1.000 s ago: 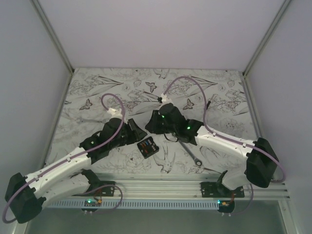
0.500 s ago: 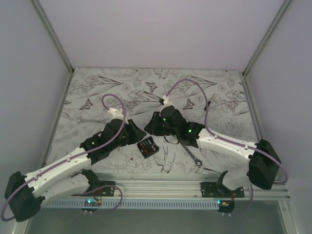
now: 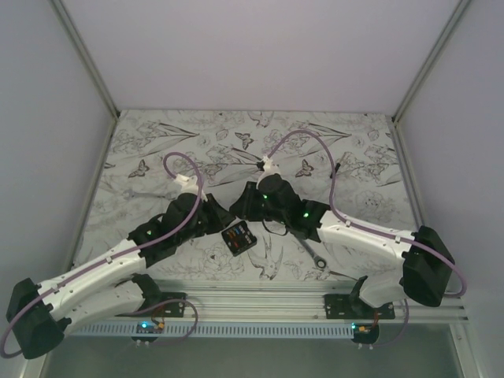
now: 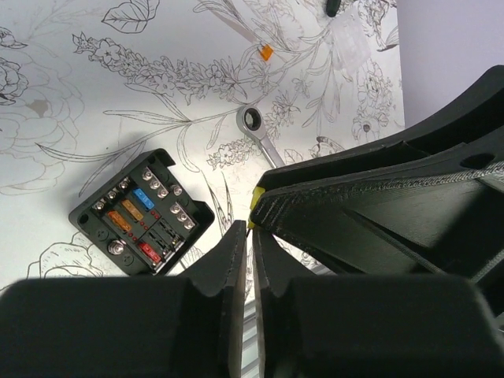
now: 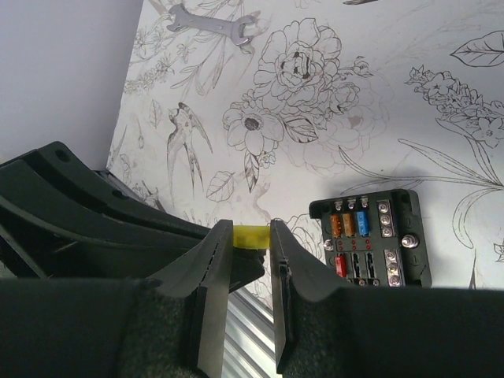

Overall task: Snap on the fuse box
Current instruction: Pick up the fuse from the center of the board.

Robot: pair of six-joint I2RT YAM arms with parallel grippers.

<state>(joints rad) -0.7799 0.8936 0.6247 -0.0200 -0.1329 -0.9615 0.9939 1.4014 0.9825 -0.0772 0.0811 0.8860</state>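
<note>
The fuse box (image 3: 239,236) lies open on the desk (image 3: 157,150), low in the centre of the overhead frame, just below both arm tips. Its rows of orange, blue and red fuses face up.

The right end effector (image 5: 251,226) is clenched on a small yellow piece (image 5: 252,235), pinched at its very tip. The left end effector (image 4: 250,230) has its fingers drawn to a thin slit, with nothing visible between them. It sits right against the right one's nose.

The main hazard is probably that crowding: a slight drift could knock the two tips together and twist the yellow piece out of its shallow pinch. The box also looks loose (nothing pins it), so an off-centre press may skate it toward the wrench (image 3: 311,250) at lower right.
</note>
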